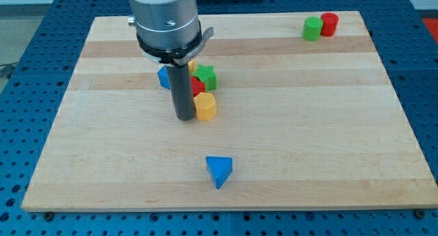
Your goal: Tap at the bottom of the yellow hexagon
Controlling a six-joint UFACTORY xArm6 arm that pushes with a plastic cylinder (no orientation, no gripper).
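Yellow hexagon [205, 106] sits left of the wooden board's [308, 126] middle, below a green block [207, 76]. My tip [185, 118], a bare rod grasping nothing, touches its left side.

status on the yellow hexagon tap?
Approach looks done: my tip sits right beside the yellow hexagon, at its left edge near the lower corner. Contact can't be confirmed. In hand: lining up. Left: getting to its bottom side, facing the blue triangle, and tapping.
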